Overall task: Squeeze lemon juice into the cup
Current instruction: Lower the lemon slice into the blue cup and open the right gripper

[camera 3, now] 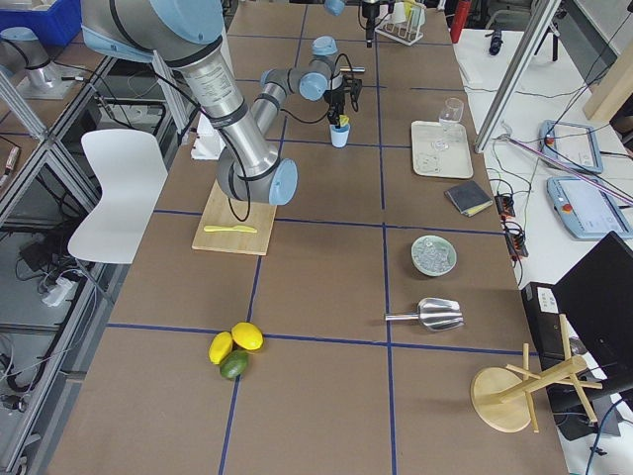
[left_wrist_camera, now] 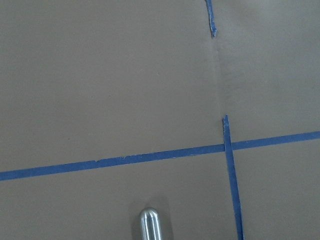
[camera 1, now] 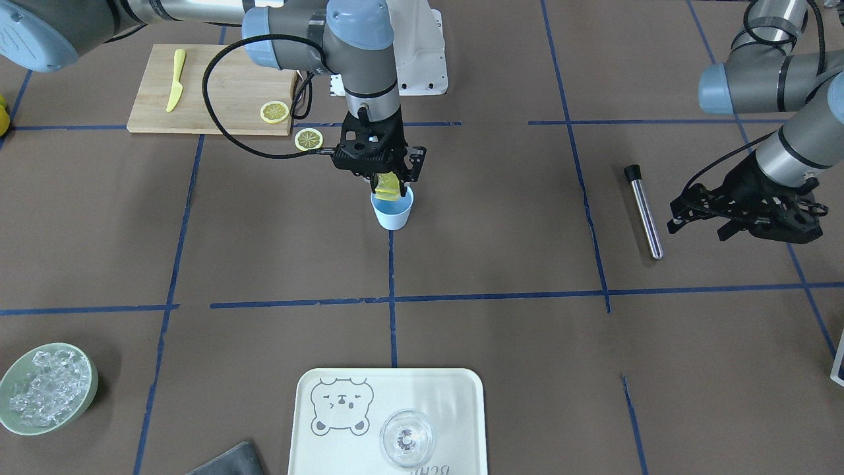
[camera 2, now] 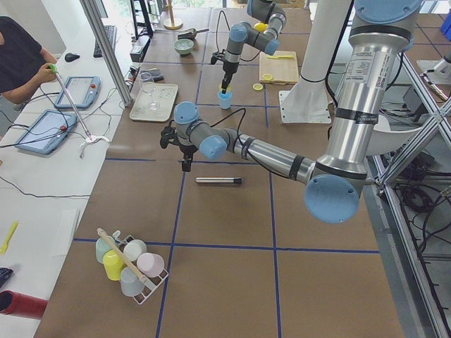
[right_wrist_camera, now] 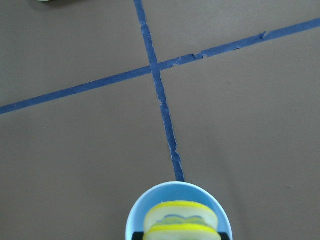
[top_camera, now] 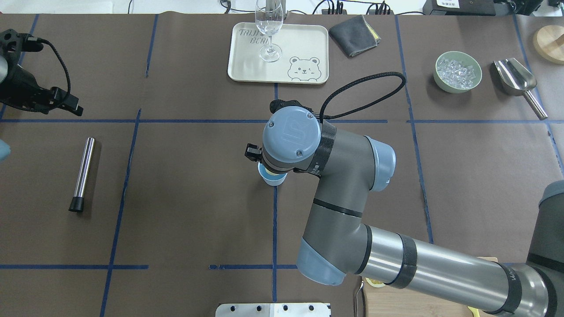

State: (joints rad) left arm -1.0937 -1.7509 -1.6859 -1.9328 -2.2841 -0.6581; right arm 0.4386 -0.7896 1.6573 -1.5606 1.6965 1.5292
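Right wrist-mounted view: right gripper (camera 1: pixel 389 187) jaws tight on the bent lemon (right_wrist_camera: pixel 181 216), over the cup (right_wrist_camera: pixel 177 192).

Three lemon slices (camera 1: pixel 274 111) (camera 1: pixel 308 139) (camera 1: pixel 388 186) (one pinched and folded). One light-blue cup (camera 1: pixel 393 212), one yellow plastic knife (camera 1: pixel 175 80), one cutting board (camera 1: pixel 151 99), one capped metal tube (camera 1: pixel 644 212), one bowl of ice (camera 1: pixel 93 388), one tray (camera 1: pixel 428 396), one stemmed glass (camera 1: pixel 407 439), one scoop (top_camera: pixel 515 79), one grey cloth (top_camera: pixel 354 29), one wooden stand (camera 3: pixel 514 391). Two whole lemons (camera 3: pixel 222 347) (camera 3: pixel 247 336), one lime (camera 3: pixel 234 365). Two arms (camera 1: pixel 356 39) (camera 1: pixel 784 152), two tools (camera 1: pixel 389 177) (camera 1: pixel 686 212).
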